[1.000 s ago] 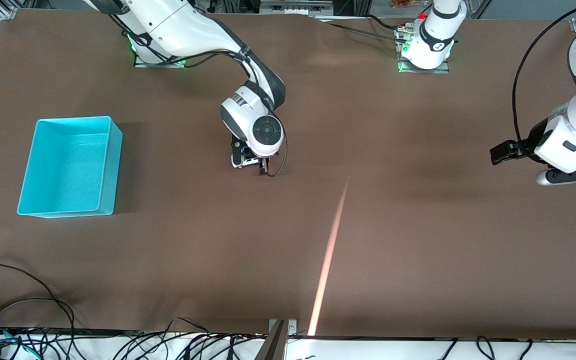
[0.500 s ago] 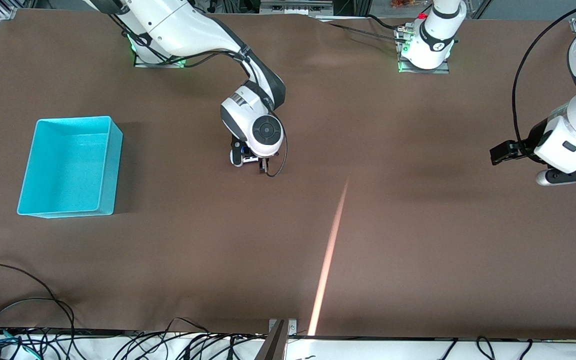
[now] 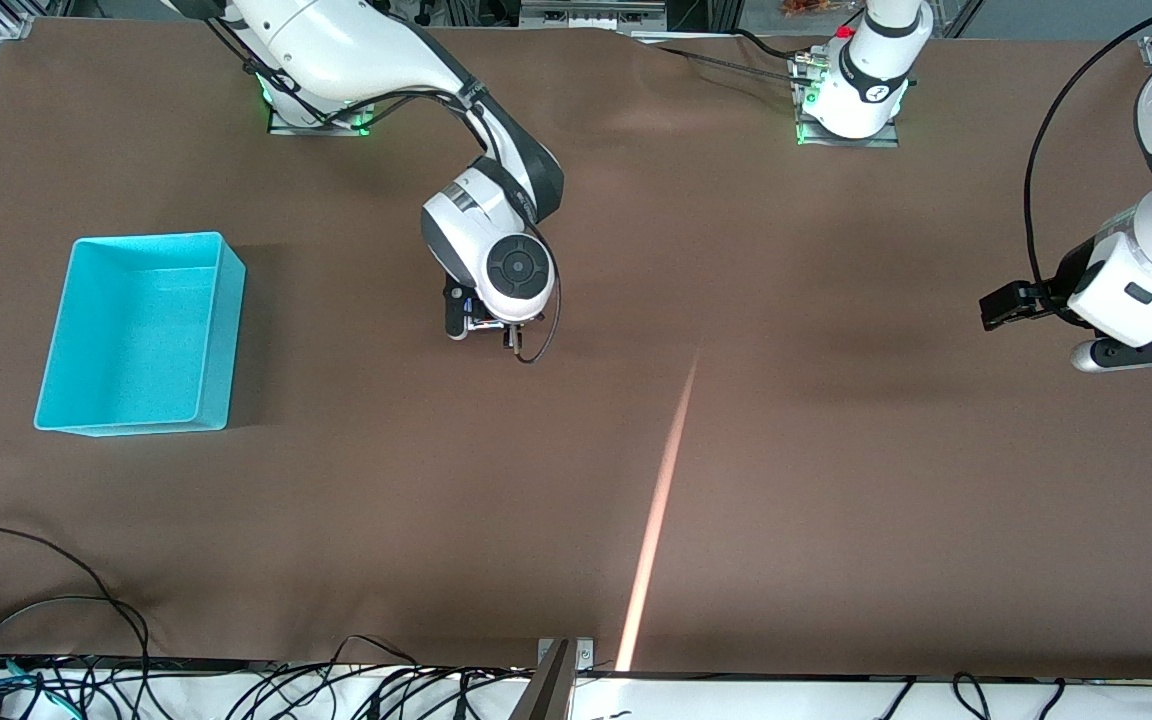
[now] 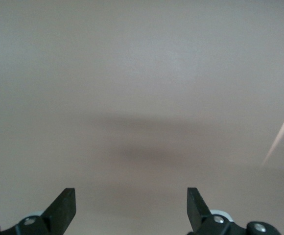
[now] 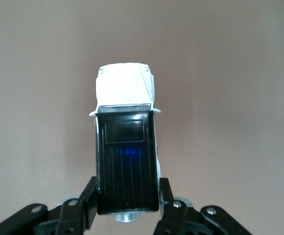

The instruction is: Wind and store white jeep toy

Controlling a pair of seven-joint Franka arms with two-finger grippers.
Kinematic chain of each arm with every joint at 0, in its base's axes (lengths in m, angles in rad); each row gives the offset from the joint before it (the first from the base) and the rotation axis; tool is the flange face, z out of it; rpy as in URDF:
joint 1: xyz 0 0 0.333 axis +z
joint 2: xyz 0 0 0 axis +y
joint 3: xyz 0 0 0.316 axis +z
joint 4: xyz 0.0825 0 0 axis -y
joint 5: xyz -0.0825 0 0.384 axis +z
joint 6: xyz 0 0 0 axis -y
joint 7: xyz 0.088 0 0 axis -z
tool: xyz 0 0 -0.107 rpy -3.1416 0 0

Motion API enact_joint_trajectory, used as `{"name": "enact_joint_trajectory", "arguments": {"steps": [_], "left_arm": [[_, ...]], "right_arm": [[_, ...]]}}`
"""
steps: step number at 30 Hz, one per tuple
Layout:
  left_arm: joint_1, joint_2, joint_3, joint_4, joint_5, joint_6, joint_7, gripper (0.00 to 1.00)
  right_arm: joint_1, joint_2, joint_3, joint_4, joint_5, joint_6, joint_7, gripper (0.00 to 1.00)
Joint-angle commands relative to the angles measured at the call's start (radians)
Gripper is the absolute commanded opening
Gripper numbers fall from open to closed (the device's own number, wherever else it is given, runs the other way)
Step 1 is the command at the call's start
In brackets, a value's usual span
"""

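The white jeep toy (image 5: pixel 125 147), with its black roof and white bonnet, sits lengthwise between the fingers (image 5: pixel 89 198) of my right gripper (image 5: pixel 127 195), which is shut on its rear sides. In the front view the right gripper (image 3: pixel 481 328) is low over the middle of the table, and the wrist hides most of the toy. The cyan bin (image 3: pixel 221 330) stands open and empty toward the right arm's end of the table. My left gripper (image 3: pixel 998 305) waits open and empty above the left arm's end; its tips show in the left wrist view (image 4: pixel 131 208).
A bright streak of light (image 3: pixel 661 500) crosses the brown table cloth nearer the front camera. Cables (image 3: pixel 56 610) lie along the table's front edge. The two arm bases (image 3: pixel 846 125) stand at the back edge.
My right gripper has moved a short way toward the cyan bin with the jeep in it. The left arm has not moved.
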Motion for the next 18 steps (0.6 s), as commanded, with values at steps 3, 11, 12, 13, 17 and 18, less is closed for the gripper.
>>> {"name": "enact_joint_trajectory", "arguments": {"steps": [3, 11, 12, 13, 17, 18], "left_arm": [[-0.003, 0.013, -0.004, 0.028, 0.021, -0.023, 0.016, 1.00], [-0.003, 0.013, -0.004, 0.028, 0.022, -0.025, 0.016, 1.00], [-0.003, 0.013, -0.004, 0.028, 0.022, -0.023, 0.016, 1.00], [-0.003, 0.013, -0.004, 0.029, 0.022, -0.023, 0.015, 1.00], [-0.003, 0.013, -0.004, 0.028, 0.022, -0.023, 0.015, 1.00], [-0.003, 0.013, -0.004, 0.028, 0.022, -0.023, 0.016, 1.00]], "right_arm": [[-0.011, -0.053, 0.004, 0.010, -0.006, -0.073, -0.002, 0.00], [-0.051, -0.124, 0.005, 0.011, 0.010, -0.173, -0.093, 0.00], [-0.057, -0.132, 0.005, 0.011, 0.016, -0.184, -0.109, 0.00], [-0.065, -0.141, 0.005, 0.013, 0.022, -0.196, -0.126, 0.00], [-0.091, -0.175, 0.004, 0.051, 0.039, -0.263, -0.188, 0.00], [-0.096, -0.175, 0.002, 0.062, 0.039, -0.283, -0.200, 0.00]]}}
